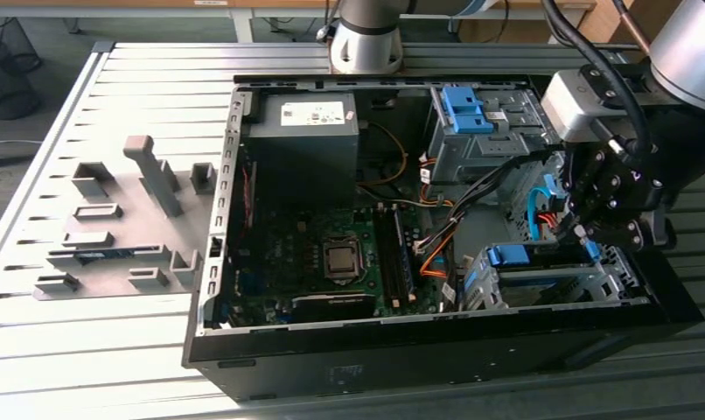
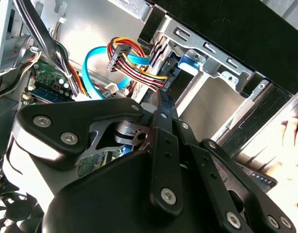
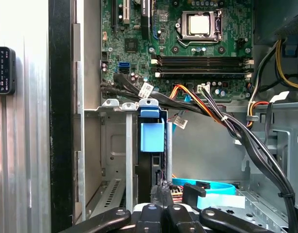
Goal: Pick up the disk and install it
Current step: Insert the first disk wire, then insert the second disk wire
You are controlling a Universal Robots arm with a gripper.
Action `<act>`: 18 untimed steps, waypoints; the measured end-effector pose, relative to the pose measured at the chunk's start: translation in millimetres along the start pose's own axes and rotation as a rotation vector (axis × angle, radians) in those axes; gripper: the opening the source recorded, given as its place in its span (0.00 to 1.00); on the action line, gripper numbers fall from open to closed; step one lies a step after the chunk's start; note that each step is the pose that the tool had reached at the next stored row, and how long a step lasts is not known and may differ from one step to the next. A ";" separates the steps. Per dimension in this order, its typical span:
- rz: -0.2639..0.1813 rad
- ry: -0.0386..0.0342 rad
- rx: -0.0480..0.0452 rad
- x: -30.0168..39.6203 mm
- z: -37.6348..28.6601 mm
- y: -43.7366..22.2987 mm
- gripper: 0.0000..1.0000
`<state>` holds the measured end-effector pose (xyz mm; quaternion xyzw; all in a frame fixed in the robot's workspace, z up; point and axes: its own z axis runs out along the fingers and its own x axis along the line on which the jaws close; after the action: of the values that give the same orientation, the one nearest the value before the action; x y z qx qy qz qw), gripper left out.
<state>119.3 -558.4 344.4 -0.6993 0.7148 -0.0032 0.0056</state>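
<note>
The disk (image 3: 150, 170) stands edge-on in a slot of the lower drive cage (image 1: 562, 284) at the case's front corner, on the exterior view's right. Of it I see a narrow dark edge and a blue plastic end (image 3: 152, 135), which is also in the exterior view (image 1: 510, 255). My gripper (image 1: 589, 236) hangs over that cage. In both wrist views its fingers are closed together, with the tips (image 3: 161, 187) (image 2: 161, 99) at the disk's near end beside the cable plugs. Whether they touch the disk is hidden.
The open computer case (image 1: 446, 319) lies on a slatted metal table. Inside are a dark grey power supply (image 1: 303, 131), the motherboard (image 1: 329, 254), an upper cage with a blue latch (image 1: 464, 107), cable bundles (image 3: 212, 109) and a blue flat cable (image 3: 207, 187). Grey fixtures (image 1: 131, 219) stand on the exterior view's left.
</note>
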 end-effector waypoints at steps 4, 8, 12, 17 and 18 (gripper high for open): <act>0.000 0.0000 0.0000 0.0 -2.5 0.0 0.11; 0.000 0.0000 0.0000 0.0 -2.7 0.0 0.11; 0.000 0.0000 0.0000 0.0 -2.9 0.0 0.11; 0.000 -0.0005 0.0001 0.0 -6.1 0.6 0.11; 0.000 -0.0006 0.0000 0.0 -9.0 0.6 0.11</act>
<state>118.6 -558.4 353.4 -0.6993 0.7148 -0.0030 0.0058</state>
